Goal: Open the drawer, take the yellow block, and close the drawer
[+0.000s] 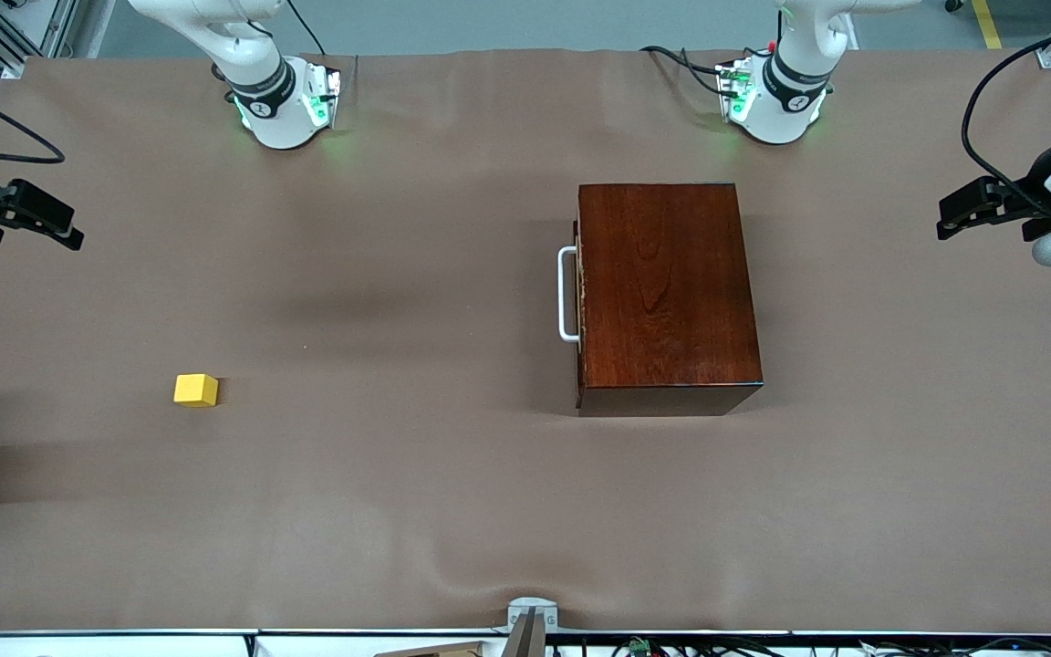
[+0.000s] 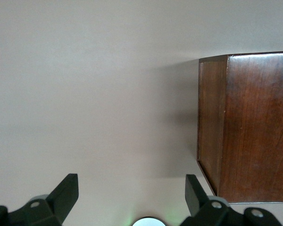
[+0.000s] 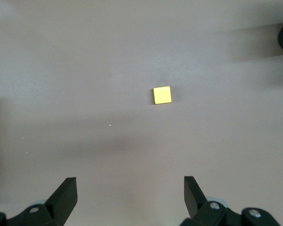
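Here we see the drawer point(image 1: 580, 294) fully shut inside the dark reddish-brown wooden box point(image 1: 667, 292), its white loop handle point(image 1: 567, 294) facing the right arm's end of the tabletop point(image 1: 452, 474). The yellow block point(image 1: 195, 390) is not in the drawer at all: it sits alone on the bare tabletop, well apart from the box, toward the right arm's end and somewhat nearer to the front camera than the handle. Both arms are drawn out to the ends of the tabletop. The left claw point(image 1: 968, 214) hangs over the left arm's end, beside the box, and its wrist view shows its fingers point(image 2: 66, 190) spread wide with nothing between them and a corner of the box below. The right claw point(image 1: 42, 224) hangs over the right arm's end, likewise released and empty, and its wrist view looks down on the block. We judge that the task as worded looks already done, block out and drawer closed; otherwise the opening step has not begun. If a pull is still wanted, a claw must come down in front of the handle, close around the loop and draw it straight out, away from the box.
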